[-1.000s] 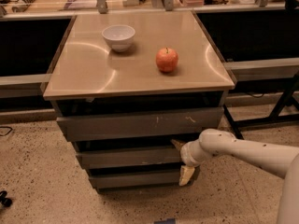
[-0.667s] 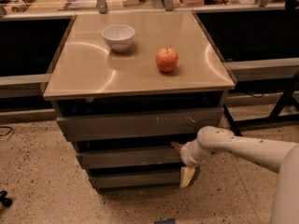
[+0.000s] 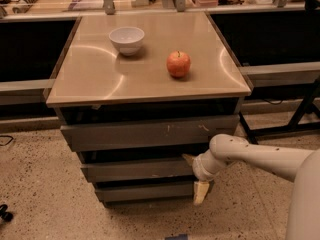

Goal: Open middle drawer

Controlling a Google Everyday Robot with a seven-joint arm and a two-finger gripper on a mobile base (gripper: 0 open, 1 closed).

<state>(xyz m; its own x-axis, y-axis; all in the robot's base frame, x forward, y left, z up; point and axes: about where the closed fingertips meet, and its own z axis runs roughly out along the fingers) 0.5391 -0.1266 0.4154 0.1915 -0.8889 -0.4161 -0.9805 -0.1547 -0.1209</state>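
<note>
The cabinet has three dark grey drawer fronts. The middle drawer (image 3: 135, 170) is the mid-sized flat front below the taller scratched top front (image 3: 145, 132) and above the narrow bottom front (image 3: 142, 191). It sits slightly out from the cabinet. My gripper (image 3: 195, 175) is at the right end of the middle drawer. It is open, with one finger (image 3: 188, 159) above the front's top edge and the other finger (image 3: 201, 191) hanging below it. My white arm (image 3: 260, 159) comes in from the right.
A white bowl (image 3: 126, 39) and a red apple (image 3: 178, 64) rest on the tan cabinet top (image 3: 90, 79). Dark shelving with rails flanks the cabinet on both sides. A metal table leg (image 3: 305, 109) stands at the right. The floor is speckled.
My arm's forearm has shifted slightly left. The gripper stays at the right end of the middle drawer, and the drawers have not visibly moved.
</note>
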